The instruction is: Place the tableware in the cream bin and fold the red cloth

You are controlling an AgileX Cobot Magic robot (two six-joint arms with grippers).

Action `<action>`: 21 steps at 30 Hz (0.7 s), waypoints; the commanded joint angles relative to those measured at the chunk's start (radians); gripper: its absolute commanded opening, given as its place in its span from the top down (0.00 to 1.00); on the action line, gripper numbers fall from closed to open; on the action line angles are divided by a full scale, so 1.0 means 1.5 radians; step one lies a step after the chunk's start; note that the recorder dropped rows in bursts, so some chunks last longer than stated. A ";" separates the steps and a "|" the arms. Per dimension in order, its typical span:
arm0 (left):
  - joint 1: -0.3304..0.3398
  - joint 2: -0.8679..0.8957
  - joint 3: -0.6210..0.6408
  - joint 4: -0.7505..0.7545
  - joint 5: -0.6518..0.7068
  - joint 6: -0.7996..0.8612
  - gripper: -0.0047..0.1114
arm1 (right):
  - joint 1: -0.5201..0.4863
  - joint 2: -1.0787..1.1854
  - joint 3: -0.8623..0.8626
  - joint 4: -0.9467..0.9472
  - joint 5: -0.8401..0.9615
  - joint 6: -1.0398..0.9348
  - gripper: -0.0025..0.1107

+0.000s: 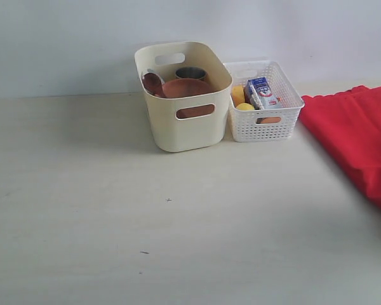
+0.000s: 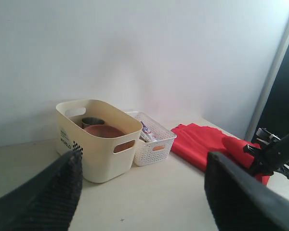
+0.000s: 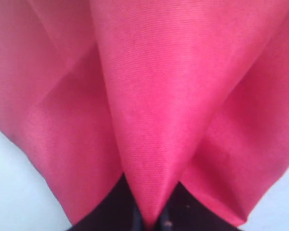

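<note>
Red cloth [image 3: 149, 96] bunches, pinched in the right gripper [image 3: 151, 224]; left gripper [image 2: 143, 156] gapes, well apart.

The pale, matte off-white tabletop [image 1: 114, 222] carries three things, all toward its far edge. A tall smooth cream plastic bin [image 1: 185, 130] with oval handle cutouts stands near the middle of that edge. A low white lattice-walled plastic basket [image 1: 267, 130] sits just beside it on the right (whether the two touch is unclear). A large bright red fabric cloth [image 1: 362, 140] lies at the far right corner and down the right edge. A few small dark specks [image 1: 169, 200] mark the bare middle.
</note>
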 commanded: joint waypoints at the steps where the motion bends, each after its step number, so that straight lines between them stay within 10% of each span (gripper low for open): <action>1: -0.005 -0.006 0.001 -0.005 -0.006 0.002 0.37 | 0.000 0.013 0.002 0.108 -0.013 -0.094 0.98; 21: -0.005 -0.006 0.001 -0.004 -0.016 0.004 0.37 | 0.000 0.134 -0.126 0.252 0.026 -0.231 0.98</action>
